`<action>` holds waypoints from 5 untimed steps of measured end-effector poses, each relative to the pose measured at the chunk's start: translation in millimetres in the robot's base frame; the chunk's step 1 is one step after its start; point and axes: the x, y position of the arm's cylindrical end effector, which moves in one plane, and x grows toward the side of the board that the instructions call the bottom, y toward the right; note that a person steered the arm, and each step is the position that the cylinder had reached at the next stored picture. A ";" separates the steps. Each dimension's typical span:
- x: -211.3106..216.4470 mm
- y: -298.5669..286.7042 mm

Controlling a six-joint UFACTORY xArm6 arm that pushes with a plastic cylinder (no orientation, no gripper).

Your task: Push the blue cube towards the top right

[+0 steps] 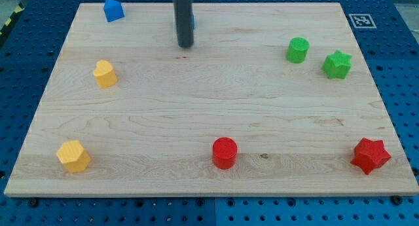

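Observation:
My tip [185, 45] rests on the wooden board [209, 114] near the top, a little left of centre. Only a thin blue sliver [194, 20] of a block shows at the rod's right edge, behind it; the rest is hidden, so I cannot make out its shape. It looks like it touches the rod or is very close to it. A second blue block [113, 10], with a peaked top, sits at the view's top left, well left of the tip.
A yellow block [105, 73] sits at the left and a yellow hexagon [73, 156] at the bottom left. A red cylinder [224, 152] is at bottom centre and a red star [370, 155] at bottom right. A green cylinder [297, 50] and a green star [337, 64] are at the upper right.

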 end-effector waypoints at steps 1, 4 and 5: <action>-32.1 -27.2; -45.9 37.0; -50.9 69.7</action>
